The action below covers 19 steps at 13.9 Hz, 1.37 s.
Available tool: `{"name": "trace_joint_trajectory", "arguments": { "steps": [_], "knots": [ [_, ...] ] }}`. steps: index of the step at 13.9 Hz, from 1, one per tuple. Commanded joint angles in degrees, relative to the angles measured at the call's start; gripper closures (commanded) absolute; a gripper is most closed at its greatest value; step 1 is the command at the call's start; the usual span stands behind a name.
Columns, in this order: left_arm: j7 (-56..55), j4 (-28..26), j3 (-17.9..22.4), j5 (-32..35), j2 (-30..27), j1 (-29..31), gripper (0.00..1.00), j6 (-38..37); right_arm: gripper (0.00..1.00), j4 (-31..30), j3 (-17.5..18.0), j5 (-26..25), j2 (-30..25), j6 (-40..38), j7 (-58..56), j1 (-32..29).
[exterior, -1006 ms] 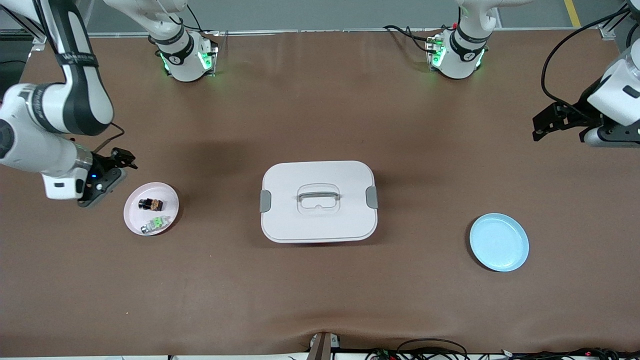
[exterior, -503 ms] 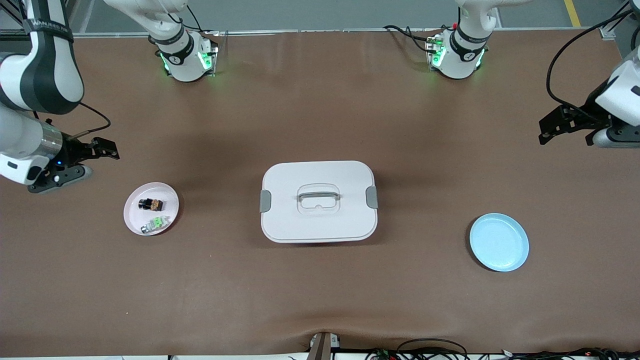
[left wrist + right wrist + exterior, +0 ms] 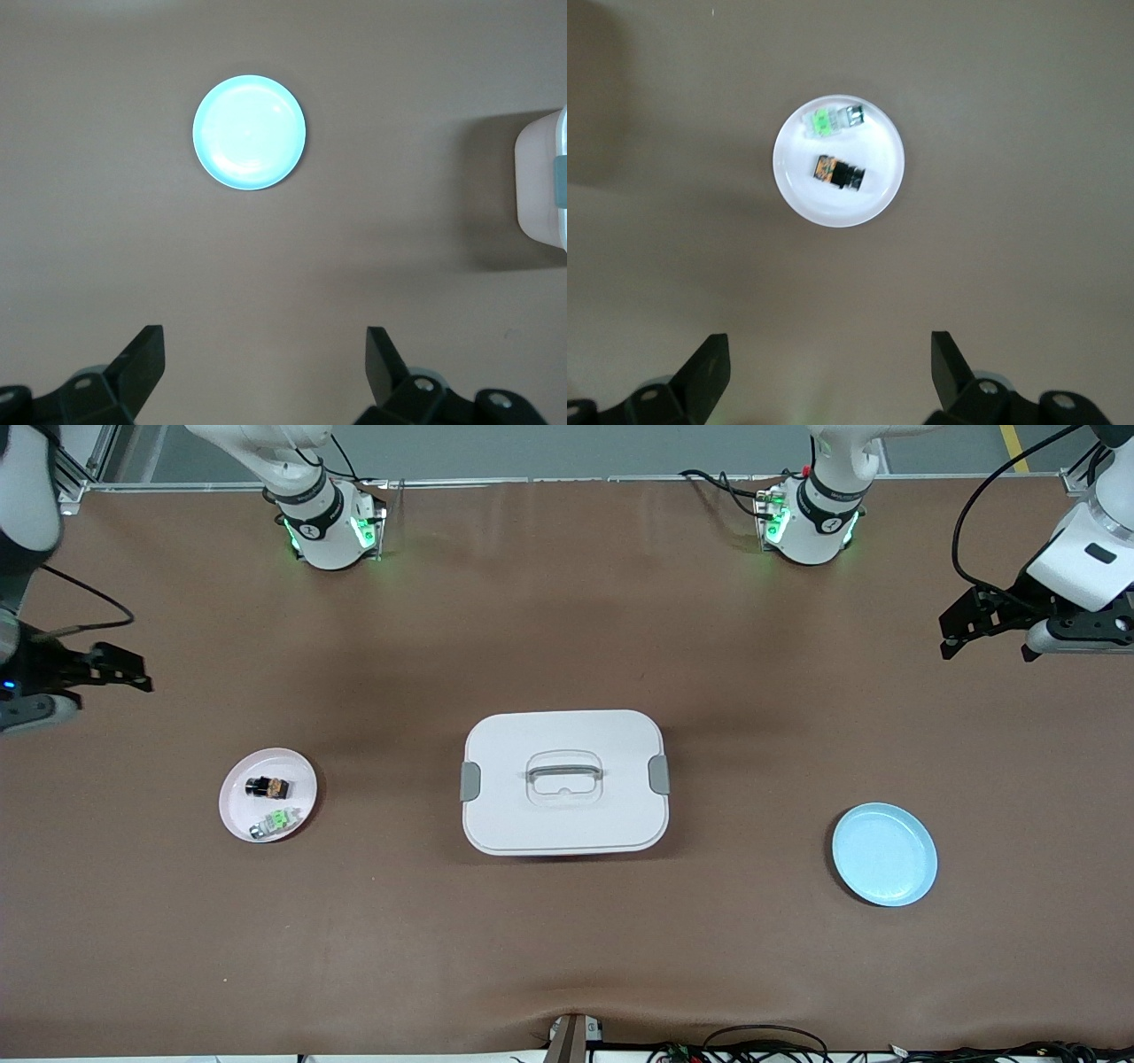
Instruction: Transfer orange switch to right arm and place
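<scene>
The orange switch [image 3: 267,786] is a tiny black part with an orange end. It lies on the pink plate [image 3: 237,815] toward the right arm's end of the table, beside a small green-and-silver part [image 3: 274,823]. It also shows in the right wrist view [image 3: 839,172]. My right gripper [image 3: 133,675] is open and empty, up over bare table at that end, apart from the plate; it shows in its own view [image 3: 831,374]. My left gripper [image 3: 953,631] is open and empty, up over bare table at the left arm's end; it shows in its own view [image 3: 264,374].
A white lidded box [image 3: 564,781] with a handle and grey clasps sits mid-table; its edge shows in the left wrist view [image 3: 542,181]. A light blue plate [image 3: 883,854] lies toward the left arm's end, seen also in the left wrist view [image 3: 249,132]. Both arm bases stand along the table's top edge.
My right gripper has drawn away from the pink plate, up and toward the table's end. My left gripper has stayed at about the same height. The switch has stayed on the plate.
</scene>
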Motion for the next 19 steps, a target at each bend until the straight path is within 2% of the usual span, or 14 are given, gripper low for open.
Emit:
{"name": "trace_joint_trajectory", "arguments": {
  "steps": [1, 4, 7, 9, 11, 19],
  "knots": [
    [1.4, -0.6, 0.0, -1.1, -0.6, 0.4, 0.0, 0.3, 0.0, 5.7, 0.8, 0.0, 1.4, -2.0, 1.1, -2.9],
    [1.3, -0.1, 0.0, -1.2, -0.1, 0.4, 0.0, 0.3, 0.0, 7.8, 1.1, 0.0, 1.5, -1.5, 2.5, -2.5],
    [1.3, 2.9, 0.0, -1.2, 1.9, 0.4, 0.0, -1.4, 0.0, 8.9, 1.3, 0.0, 1.3, -2.5, 6.4, -1.5],
    [1.3, 5.2, 0.0, -1.1, 3.3, 0.4, 0.0, -3.4, 0.0, 9.9, 1.3, 0.1, 1.1, -6.5, 5.8, -1.3],
    [1.3, 5.5, 0.0, -1.2, 3.7, 0.4, 0.0, -3.6, 0.0, 12.6, 1.1, 1.6, 1.2, -9.6, 5.9, -1.4],
    [1.3, 5.5, 0.1, -1.2, 3.8, 0.4, 0.0, -3.6, 0.0, 16.2, 1.3, 1.1, 0.5, -11.0, 6.1, -0.5]
  ]
}}
